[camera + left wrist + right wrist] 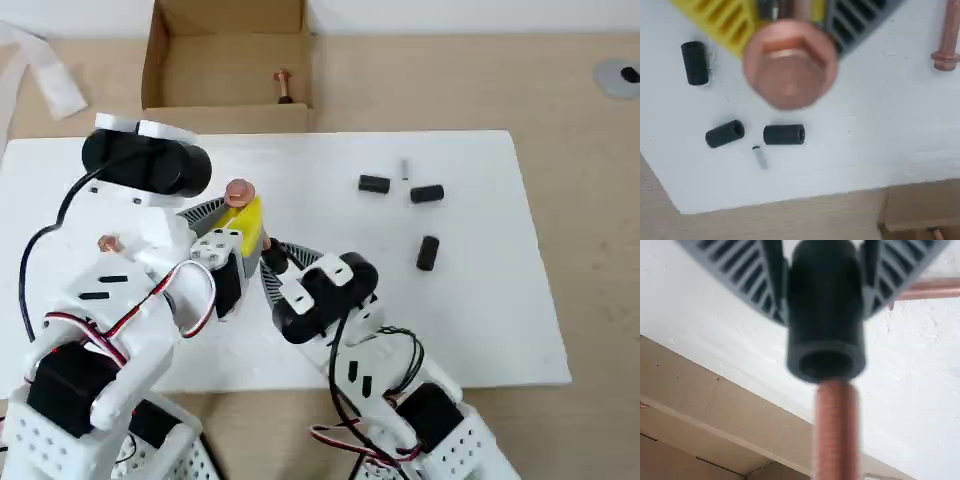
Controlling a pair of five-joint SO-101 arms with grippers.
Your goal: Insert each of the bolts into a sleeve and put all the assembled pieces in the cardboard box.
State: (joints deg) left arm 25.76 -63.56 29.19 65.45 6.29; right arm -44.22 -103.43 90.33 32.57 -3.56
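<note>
**High view: bolt tip at sleeve mouth**

Your left gripper (236, 205) is clenched on a copper bolt (790, 65), gripping the shaft behind the head. Your right gripper (272, 265) grasps a black sleeve (826, 315). The bolt shaft reaches the sleeve's open end near the centre of the white board (480, 330). Three loose sleeves (374, 184) lie toward 2 o'clock and a spare bolt (108, 243) toward 9 o'clock. The cardboard box (155, 70) stands on the counter (580, 150) at 11 o'clock and holds one assembled piece (284, 88).
</note>
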